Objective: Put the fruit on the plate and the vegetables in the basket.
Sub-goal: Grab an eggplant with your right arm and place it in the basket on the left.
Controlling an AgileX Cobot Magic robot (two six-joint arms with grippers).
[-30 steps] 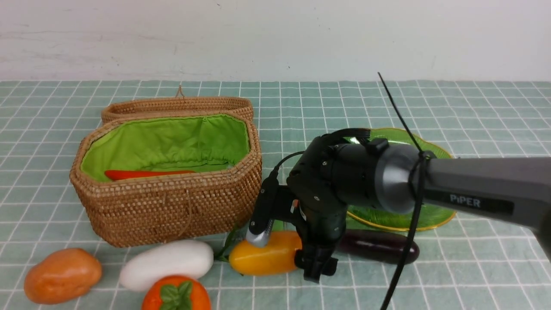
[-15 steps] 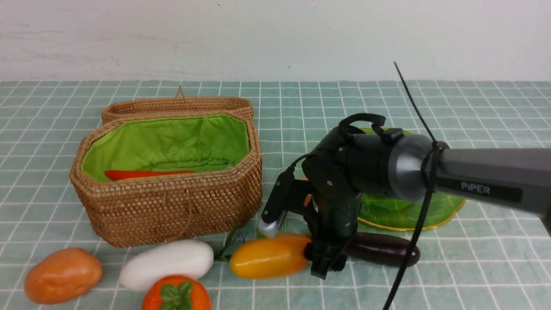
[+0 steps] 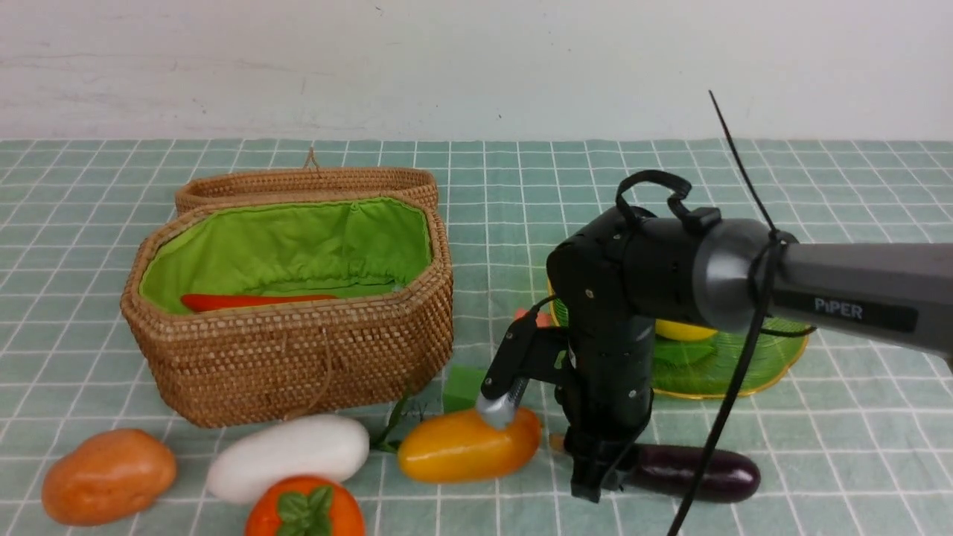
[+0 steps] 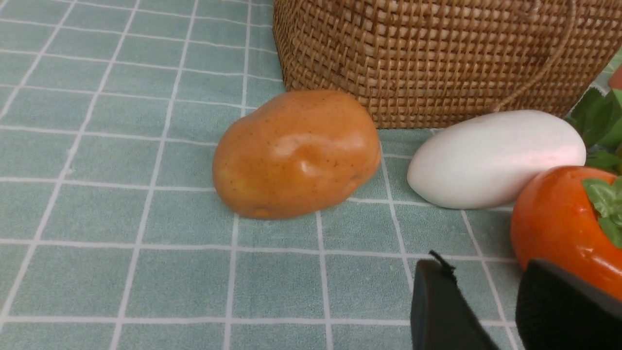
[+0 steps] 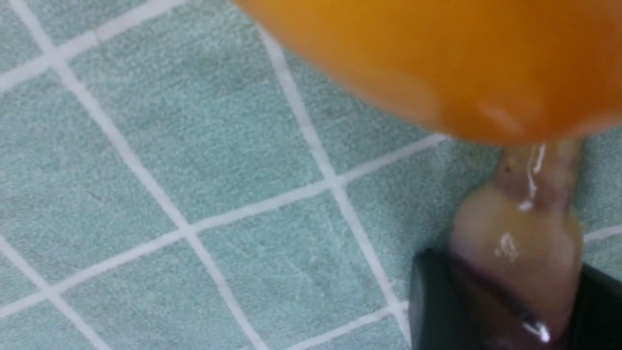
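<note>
— Front view?
— Right claw has shifted from mango to eggplant, just closed on its stem end.
— Left wrist?
— Left claw apart, beside the persimmon.
— Right wrist?
— Blurry; seemingly clamped on the eggplant's stem. Basket next.

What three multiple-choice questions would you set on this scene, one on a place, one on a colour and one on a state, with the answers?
1. Where is the long red pepper relative to the tan woven wicker basket?
A. inside it
B. in front of it
C. behind it

2. What colour is the basket's cloth lining?
A. white
B. bright green
C. purple

3. How do the left arm's fingers stand?
A. pressed together
B. clamped on a fruit
C. apart, nothing between

Answers:
1 A: the pepper lies below the rim, against the lining.
2 B: the front view shows bright green.
3 C: the left wrist view shows an empty gap.
</note>
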